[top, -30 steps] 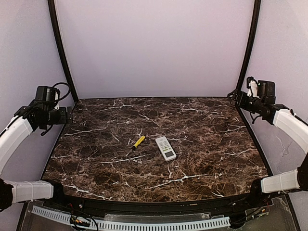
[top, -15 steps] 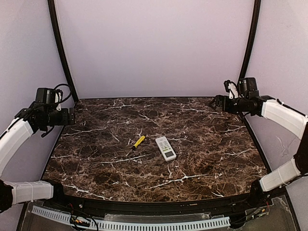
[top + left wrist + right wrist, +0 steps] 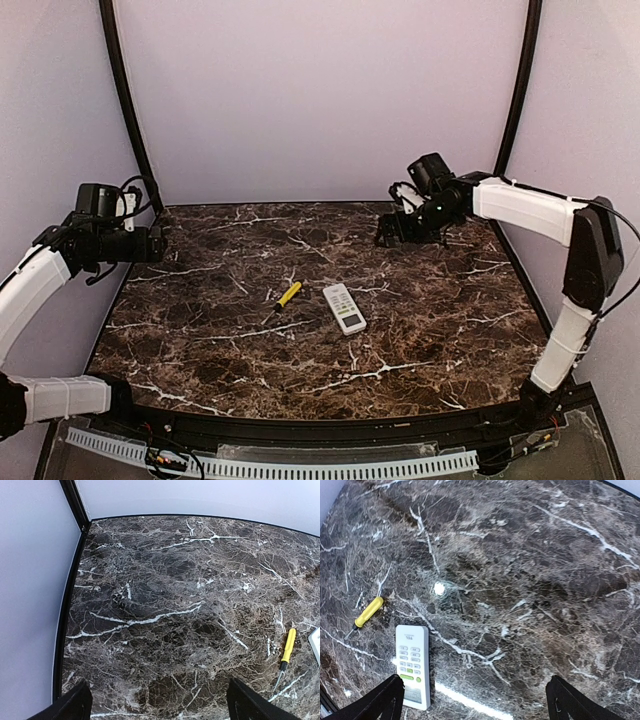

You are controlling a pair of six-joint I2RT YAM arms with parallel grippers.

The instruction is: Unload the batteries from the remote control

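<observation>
Right gripper [image 3: 388, 233] has swung in over the surface [image 3: 450, 330], open; left gripper [image 3: 160, 243] hangs open at the edge. Remote [image 3: 345, 308] lies face up, tool [image 3: 288, 294] beside it.

A table [image 3: 200, 340] topped in dark brown marble pattern, veined with white, is filling the lower half of the top view. Pale lilac walls are closing it in on three sides: a back wall [image 3: 320, 100] and two side walls. A black pole [image 3: 127, 110] is rising at each back corner, curving slightly. A thin black rim [image 3: 66, 610] is edging the table, and a white slotted strip [image 3: 300, 468] is running below its near edge. Soft, even light is falling throughout, with one small bright glare spot [image 3: 439, 588] shining on the marble.
</observation>
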